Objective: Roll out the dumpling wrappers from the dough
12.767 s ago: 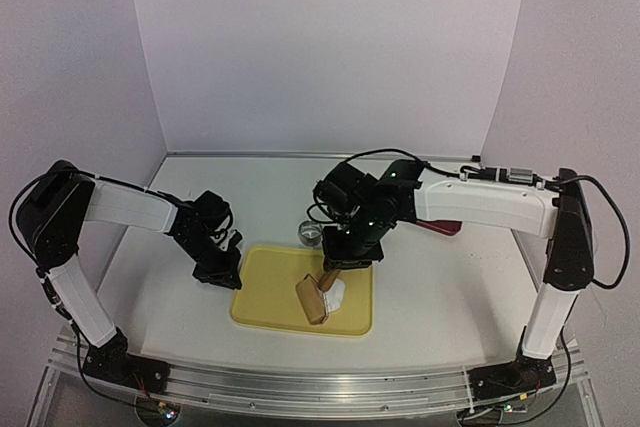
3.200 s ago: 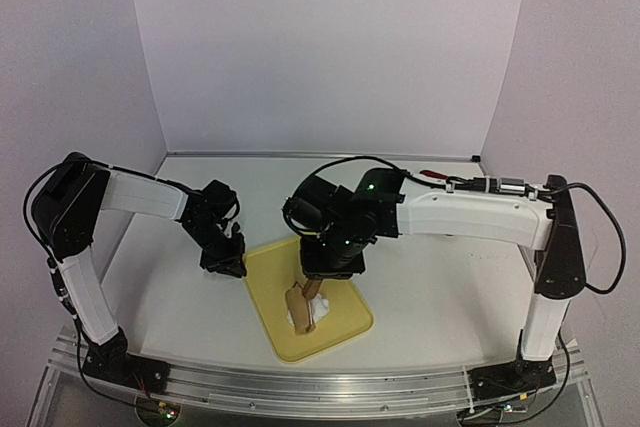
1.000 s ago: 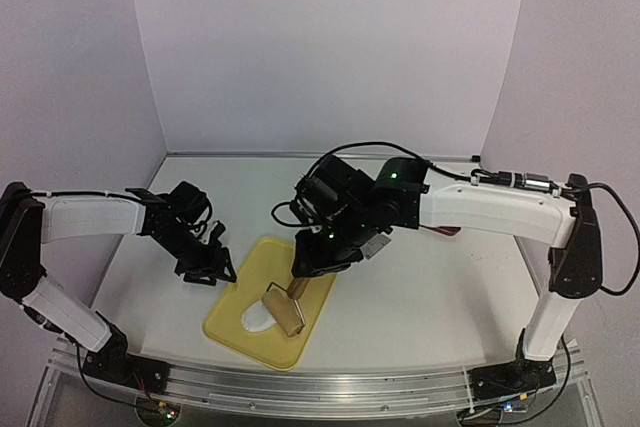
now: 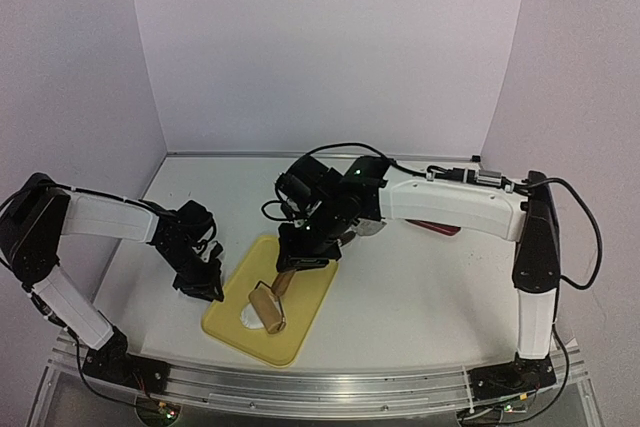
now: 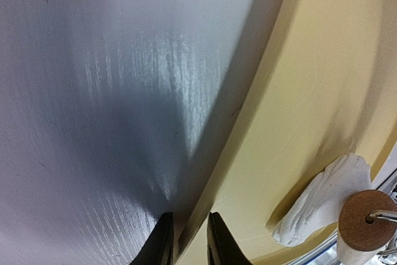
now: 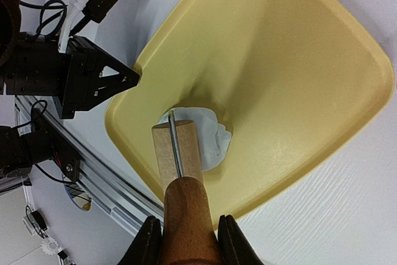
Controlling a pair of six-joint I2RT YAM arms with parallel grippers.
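The yellow tray [image 4: 312,289] lies askew on the white bench [image 4: 430,287], one corner pointing toward the near edge. The dough [image 4: 247,319] sits in the near-left part of the tray as a small, flattened white lump with an uneven outline.

The right gripper [image 4: 290,265] reaches in from the far side. Its jaws are clamped on the wooden handle of a small rolling pin [image 4: 268,305]. In the right wrist view the handle fills the space between the two black fingers [image 6: 151,243]. The rolling pin [image 6: 185,206] slopes down to its pale wooden roller, which rests on top of the dough [image 6: 211,136]. White dough shows on one side of the roller and beyond its far end. A thin metal rod runs from the handle along the roller.

The left gripper [image 4: 210,290] is low on the bench at the tray's left edge. In the left wrist view its jaws [image 5: 189,216] are drawn in narrow, one finger outside the tray [image 5: 310,91] and one over it, pinching the raised rim between them. The same view shows the dough [image 5: 316,200] lying on the tray floor well inside the rim, with the round end of the roller [image 5: 366,215] pressed against it. From the right wrist, the left gripper's [image 6: 127,80] pointed tip meets the tray [image 6: 298,60] at its rim.
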